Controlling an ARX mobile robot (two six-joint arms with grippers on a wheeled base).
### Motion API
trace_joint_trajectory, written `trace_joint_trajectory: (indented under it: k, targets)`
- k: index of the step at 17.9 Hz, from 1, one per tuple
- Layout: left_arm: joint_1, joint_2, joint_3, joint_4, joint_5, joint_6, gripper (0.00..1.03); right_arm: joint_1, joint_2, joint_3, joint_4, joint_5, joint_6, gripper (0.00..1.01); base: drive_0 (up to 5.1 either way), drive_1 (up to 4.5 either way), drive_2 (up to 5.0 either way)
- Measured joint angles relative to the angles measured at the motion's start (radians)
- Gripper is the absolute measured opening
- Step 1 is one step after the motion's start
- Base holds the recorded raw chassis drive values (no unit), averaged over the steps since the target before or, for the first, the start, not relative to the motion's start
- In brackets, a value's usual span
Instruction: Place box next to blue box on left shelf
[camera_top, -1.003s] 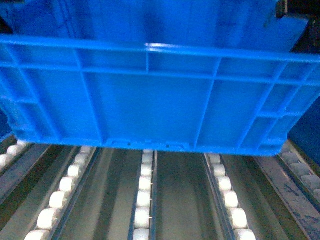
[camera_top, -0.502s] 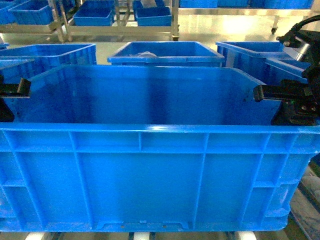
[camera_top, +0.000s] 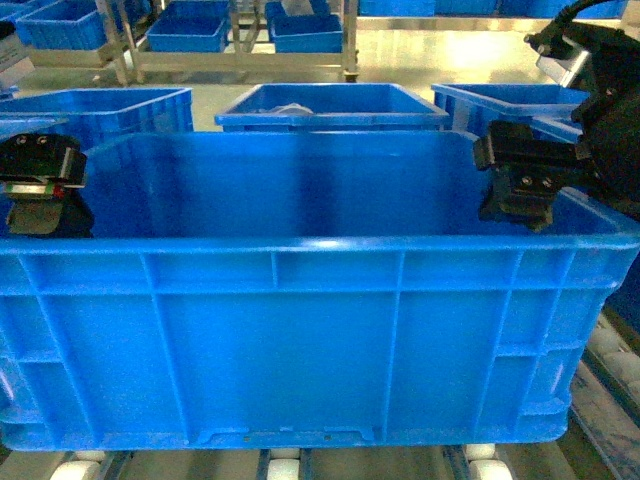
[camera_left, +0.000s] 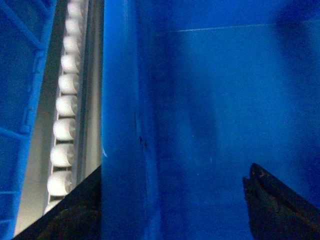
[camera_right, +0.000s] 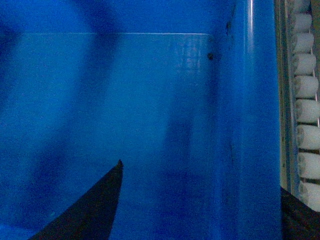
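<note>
- The box (camera_top: 300, 330) sits on the shelf (camera_top: 285, 466) rollers, filling the near view.
- Left tool (camera_left: 170, 210) straddles the box's left rim, spread wide.
- Right tool (camera_right: 200, 210) likewise spread across the right rim.

Head view faces the box (camera_top: 300, 330) closely; wrist views look down its opposite side walls.
</note>
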Motion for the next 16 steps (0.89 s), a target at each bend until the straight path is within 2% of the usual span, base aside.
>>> trace_joint_trajectory:
  k: [2,6,8,12,16]
  targets:
    - [-0.001,-0.002,0.000,0.024,-0.010,0.006,0.85,0.001,-0.003,0.005,0.006,0.001,-0.003,0.83,0.0,0.00,0.0]
    - [-0.003,-0.010,0.002,0.064,-0.035,0.023,1.00,0.006,-0.013,0.009,0.029,0.032,-0.016,0.99,0.0,0.00,0.0]
    - [-0.006,-0.017,0.001,0.140,-0.055,0.026,0.97,0.006,-0.015,0.009,0.061,0.091,-0.041,0.98,0.0,0.00,0.0]
    - [-0.006,-0.037,-0.002,0.272,-0.107,0.017,0.98,-0.002,-0.015,0.005,0.139,0.173,-0.050,0.98,0.0,0.00,0.0]
    - [0.002,-0.037,-0.004,0.298,-0.151,0.003,0.98,-0.008,-0.018,-0.002,0.188,0.223,-0.043,0.98,0.0,0.00,0.0]
